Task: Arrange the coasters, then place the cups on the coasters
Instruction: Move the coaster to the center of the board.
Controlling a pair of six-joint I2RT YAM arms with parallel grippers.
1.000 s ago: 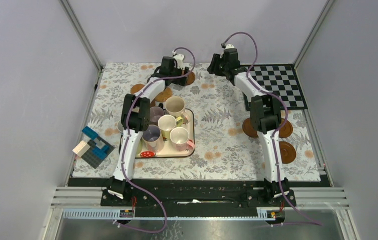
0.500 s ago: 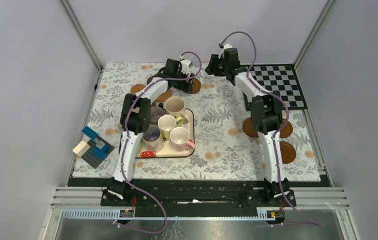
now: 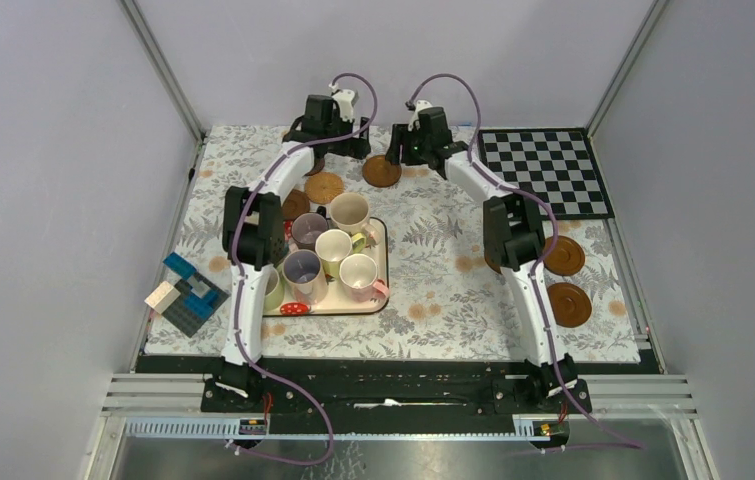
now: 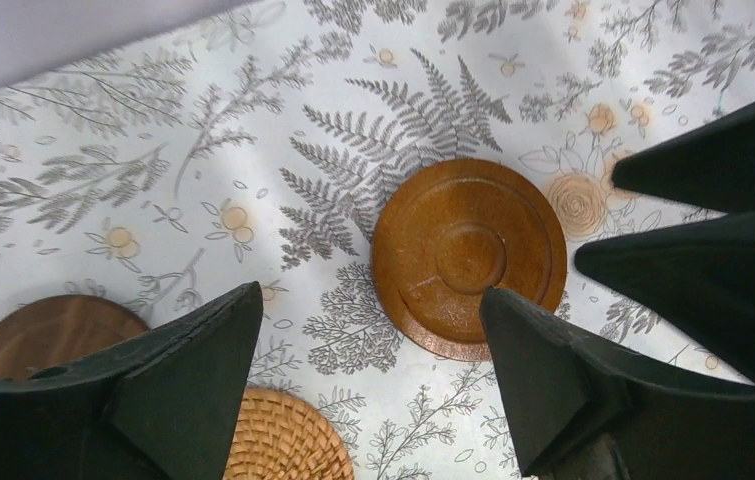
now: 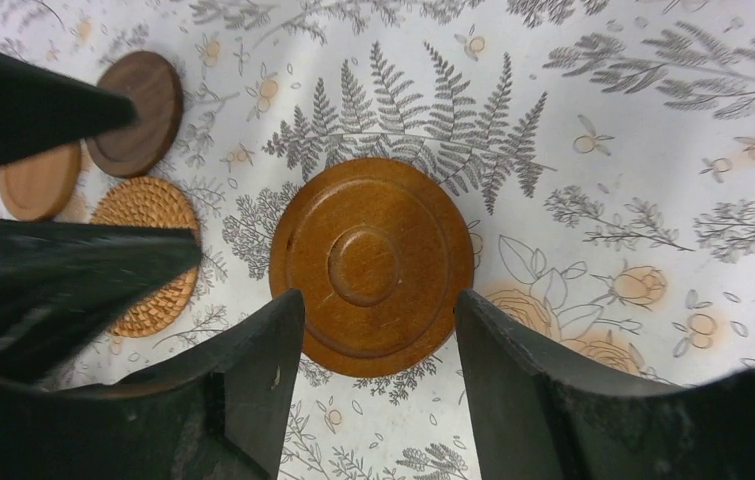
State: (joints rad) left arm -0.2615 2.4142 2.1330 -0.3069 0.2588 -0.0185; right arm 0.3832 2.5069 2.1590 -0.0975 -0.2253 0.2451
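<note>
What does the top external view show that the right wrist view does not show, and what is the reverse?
Only the top external view shows the cream rectangular tray holding pastel ceramic mugs, the black-and-white checkerboard mat, the toy building blocks and dark brown round coasters beside the right arm. Only the right wrist view shows the raised rings on the round brown wooden coaster and the weave of the round tan woven coaster. Both show these two coasters and the right tool, open over the ringed one.
</note>
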